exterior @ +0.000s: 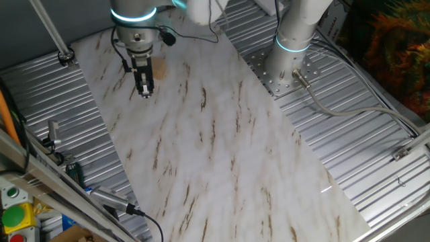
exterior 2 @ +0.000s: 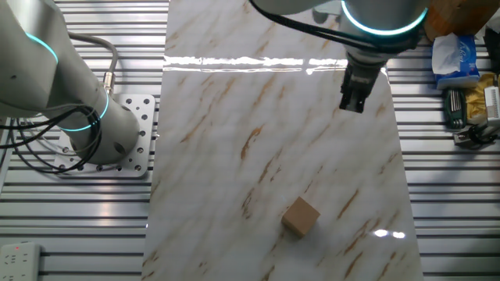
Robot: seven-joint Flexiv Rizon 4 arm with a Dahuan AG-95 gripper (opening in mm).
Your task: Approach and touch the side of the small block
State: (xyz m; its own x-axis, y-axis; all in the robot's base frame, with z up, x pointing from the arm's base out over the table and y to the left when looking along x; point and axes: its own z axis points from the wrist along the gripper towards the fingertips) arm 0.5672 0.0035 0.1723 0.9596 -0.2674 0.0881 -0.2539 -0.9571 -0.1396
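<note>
Approach step, we judge: small light tan wooden cube block (exterior 2: 300, 216) sits alone mid-near on white brown-veined marble board (exterior 2: 234, 156). Right and farther, black two-finger gripper (exterior 2: 353, 105) hangs well apart from block; fingers look together. Next we'd descend beside block's side. Board open all round; ribbed metal edges flank.

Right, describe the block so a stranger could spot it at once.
Find the marble board lying across the ribbed metal table. In the other fixed view, the block sits alone near the board's lower edge, well apart from the pincer. It is a plain tan cube, solid and raised, unlike the flat brown streaks around it.
</note>
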